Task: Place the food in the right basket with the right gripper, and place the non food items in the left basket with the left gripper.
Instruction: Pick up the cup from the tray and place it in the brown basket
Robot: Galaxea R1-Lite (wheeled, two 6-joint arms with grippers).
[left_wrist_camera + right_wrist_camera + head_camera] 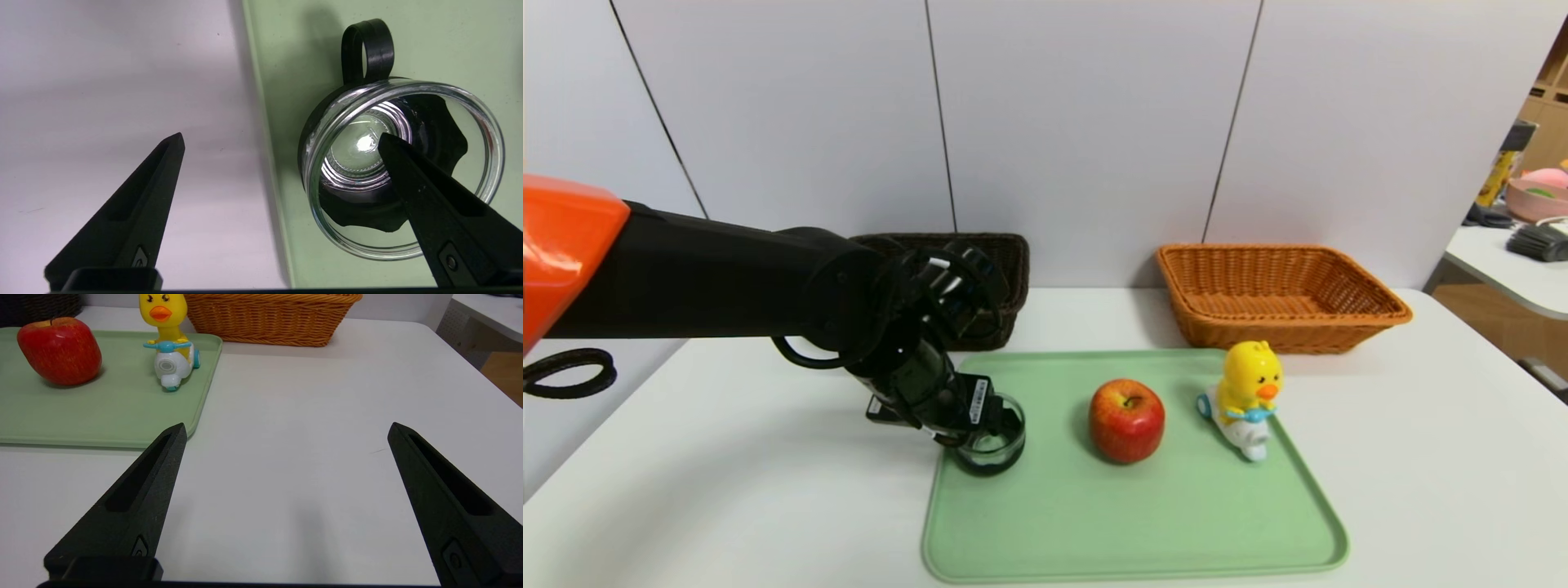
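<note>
A clear glass cup (994, 445) with a dark scalloped inside stands at the left edge of the green tray (1135, 523). My left gripper (980, 425) reaches down to it, open. In the left wrist view one finger (425, 192) hangs over the cup's mouth (359, 151) and the other (143, 196) over the white table, so the cup's near wall lies between them (281, 140). The red apple (1127, 419) and the yellow duck toy (1245, 400) stand on the tray. The dark left basket (1009, 261) and the orange right basket (1282, 298) sit behind. My right gripper (286, 430) is open over bare table.
The tray's rim (204, 396) lies close beside my right gripper, with the apple (59, 349), the duck (169, 347) and the orange basket (269, 318) beyond. A wall stands right behind both baskets. A cluttered side table (1511, 269) stands at the far right.
</note>
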